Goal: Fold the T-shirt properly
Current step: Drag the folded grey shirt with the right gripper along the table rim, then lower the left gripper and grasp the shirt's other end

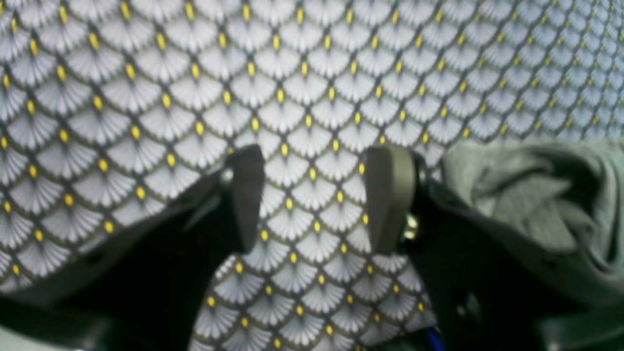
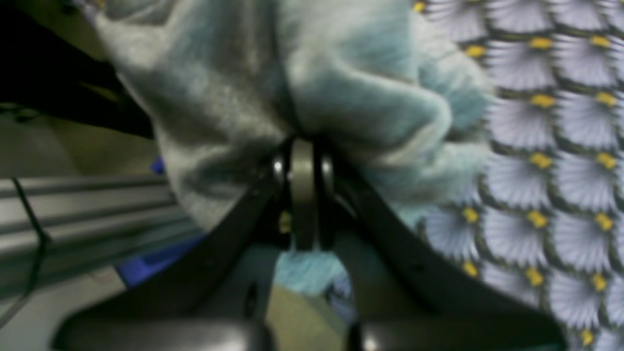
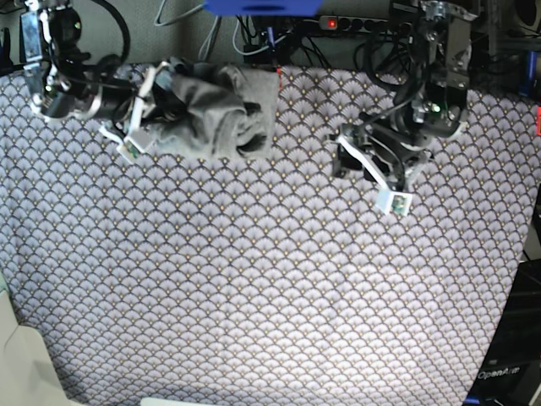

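Pretty much the whole middle and near side of the counter is just bare scallop-patterned cloth, so a claw can sweep through there with nothing to bump. The only real lump is the T-shirt, bunched up at the far left edge, with the right claw pinched shut on it. The left claw hangs with its jaws apart over bare cloth at the far right, well apart from the bundle. Behind the far edge there's a tangle of cables and a power strip.
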You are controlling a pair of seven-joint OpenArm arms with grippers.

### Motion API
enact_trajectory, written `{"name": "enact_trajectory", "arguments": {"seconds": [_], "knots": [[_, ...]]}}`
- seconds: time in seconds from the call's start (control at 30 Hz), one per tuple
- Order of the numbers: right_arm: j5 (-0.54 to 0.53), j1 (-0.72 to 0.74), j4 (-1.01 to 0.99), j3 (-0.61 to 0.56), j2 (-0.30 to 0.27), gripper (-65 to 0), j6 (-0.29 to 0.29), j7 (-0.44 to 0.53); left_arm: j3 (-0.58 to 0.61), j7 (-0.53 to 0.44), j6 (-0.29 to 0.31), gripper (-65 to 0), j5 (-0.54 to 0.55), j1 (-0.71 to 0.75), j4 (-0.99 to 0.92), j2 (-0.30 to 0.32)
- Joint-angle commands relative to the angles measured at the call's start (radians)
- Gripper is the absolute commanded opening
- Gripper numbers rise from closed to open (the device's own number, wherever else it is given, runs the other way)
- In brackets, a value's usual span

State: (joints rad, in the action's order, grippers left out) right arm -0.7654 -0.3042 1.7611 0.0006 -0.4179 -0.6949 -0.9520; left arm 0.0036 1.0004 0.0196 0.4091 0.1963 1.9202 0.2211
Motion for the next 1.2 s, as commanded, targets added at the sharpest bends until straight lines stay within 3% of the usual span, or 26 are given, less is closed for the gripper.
{"name": "enact_trajectory", "arguments": {"seconds": [0.0, 0.07, 0.23, 0.4, 0.63, 0.87, 1.17], "knots": [[-0.003, 0.013, 0.000, 0.000, -0.014, -65.0, -0.003, 0.011, -0.003, -0.022, 0.003, -32.2, 0.007, -0.013, 0.023, 0.005], [-0.003, 0.018, -0.011, -0.001, -0.016, -65.0, -0.003, 0.011, -0.003, -0.022, 0.004, -32.2, 0.029, -0.019, 0.025, 0.005], [-0.003, 0.018, -0.005, 0.006, -0.057, -65.0, -0.003, 0.011, -0.004, -0.022, 0.104, -32.2, 0.144, -0.060, 0.025, 0.005], [-0.003, 0.010, -0.005, 0.009, -0.098, -65.0, -0.003, 0.011, -0.004, -0.022, 0.112, -32.2, 0.161, -0.079, 0.020, 0.002], [-0.003, 0.009, -0.005, 0.009, -0.105, -65.0, -0.003, 0.011, 0.055, -0.022, 0.116, -32.1, 0.192, -0.130, 0.012, -0.009], [-0.004, 0.013, 0.013, 0.012, -0.111, -65.0, -0.003, 0.001, 0.112, -0.022, 0.213, -32.1, 0.230, -0.180, -0.077, -0.007], [-0.003, -0.086, 0.171, 0.146, -0.123, -65.0, -0.003, 0.000, 0.109, -0.022, 0.205, -32.1, 0.221, -0.174, -0.097, 0.030]]}}
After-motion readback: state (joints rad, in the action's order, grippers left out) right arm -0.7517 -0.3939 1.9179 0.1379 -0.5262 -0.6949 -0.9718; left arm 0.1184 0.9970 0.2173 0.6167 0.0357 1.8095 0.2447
